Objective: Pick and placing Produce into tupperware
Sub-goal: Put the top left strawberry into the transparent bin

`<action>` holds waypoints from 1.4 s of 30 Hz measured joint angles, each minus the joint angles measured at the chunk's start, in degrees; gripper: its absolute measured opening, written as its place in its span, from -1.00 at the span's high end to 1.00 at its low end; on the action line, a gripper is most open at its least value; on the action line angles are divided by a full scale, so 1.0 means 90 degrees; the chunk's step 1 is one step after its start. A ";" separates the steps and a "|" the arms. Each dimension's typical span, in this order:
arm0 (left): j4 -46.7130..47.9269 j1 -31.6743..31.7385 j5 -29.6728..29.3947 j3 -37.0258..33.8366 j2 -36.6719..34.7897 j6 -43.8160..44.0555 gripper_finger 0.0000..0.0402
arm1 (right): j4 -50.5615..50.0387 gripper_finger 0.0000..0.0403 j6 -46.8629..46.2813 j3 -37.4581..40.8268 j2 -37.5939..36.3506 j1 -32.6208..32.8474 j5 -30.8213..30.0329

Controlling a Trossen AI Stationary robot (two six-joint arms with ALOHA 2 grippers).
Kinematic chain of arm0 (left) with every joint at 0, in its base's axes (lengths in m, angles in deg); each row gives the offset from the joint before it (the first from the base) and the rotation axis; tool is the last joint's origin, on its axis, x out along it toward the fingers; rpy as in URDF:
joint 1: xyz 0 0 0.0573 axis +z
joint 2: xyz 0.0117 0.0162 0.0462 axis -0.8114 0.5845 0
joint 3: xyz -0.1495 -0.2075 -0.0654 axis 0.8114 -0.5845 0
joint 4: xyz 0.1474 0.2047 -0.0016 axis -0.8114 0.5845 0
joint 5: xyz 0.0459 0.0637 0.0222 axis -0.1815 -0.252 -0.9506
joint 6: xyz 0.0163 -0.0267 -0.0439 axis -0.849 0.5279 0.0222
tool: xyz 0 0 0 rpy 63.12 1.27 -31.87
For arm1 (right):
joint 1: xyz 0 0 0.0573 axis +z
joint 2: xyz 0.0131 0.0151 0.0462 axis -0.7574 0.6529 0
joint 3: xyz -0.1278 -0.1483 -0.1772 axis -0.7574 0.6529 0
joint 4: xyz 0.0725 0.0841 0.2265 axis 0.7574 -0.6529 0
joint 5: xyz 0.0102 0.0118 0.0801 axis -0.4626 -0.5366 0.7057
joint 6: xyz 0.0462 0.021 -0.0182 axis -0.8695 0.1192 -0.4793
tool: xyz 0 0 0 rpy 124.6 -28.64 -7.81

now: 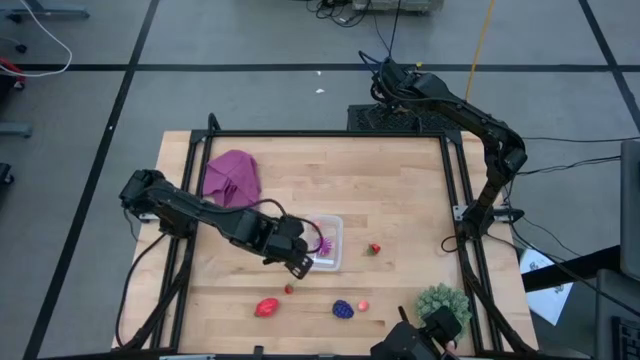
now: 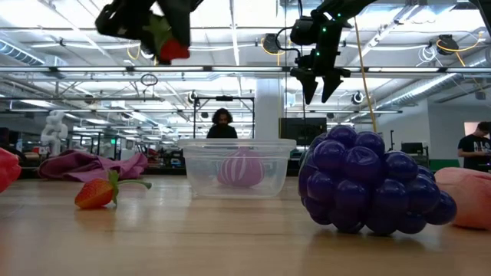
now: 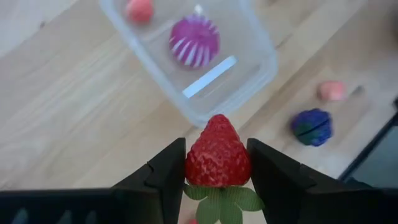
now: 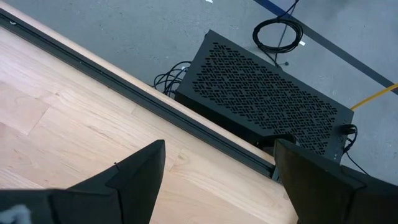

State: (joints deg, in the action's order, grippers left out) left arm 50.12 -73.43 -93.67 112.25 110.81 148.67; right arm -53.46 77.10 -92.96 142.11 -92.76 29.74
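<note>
My left gripper is shut on a red toy strawberry. It hangs high over the table, just off the near left corner of the clear tupperware. In the tub lies a spiky magenta fruit. A second strawberry lies on the table right of the tub. A larger red piece, a tiny red berry, a dark purple fruit and a pink one lie near the near edge. My right gripper waits open, raised over the far edge. My left gripper pinches the strawberry by its two sides, at the wide end just above the green leaves. The fingers slant down from above. The berry is lifted clear, its pointed tip aimed away from the gripper toward the tub.
A magenta cloth lies at the far left of the table and a green spiky ball at the near right corner. The table has a black frame along its edges. People stand in the room behind.
</note>
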 joint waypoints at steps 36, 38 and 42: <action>-0.2127 0.0828 0.0764 0.0013 0.1387 -0.2275 0.21 | 0.0477 -0.45 0.0187 0.0002 0.0000 -0.0963 -0.0005; -0.1969 0.0844 0.0773 0.0000 0.1409 -0.2333 0.21 | 0.0477 -0.45 0.0187 0.0002 0.0002 -0.0963 -0.0004; -0.2031 0.0883 0.0763 0.0013 0.1491 -0.2408 0.21 | 0.0501 -0.45 0.0187 0.0002 0.0002 -0.0963 -0.0002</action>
State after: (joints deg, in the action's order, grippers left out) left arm 31.84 -65.48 -86.80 112.37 124.23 127.00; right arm -48.95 78.79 -92.93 142.13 -101.42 29.72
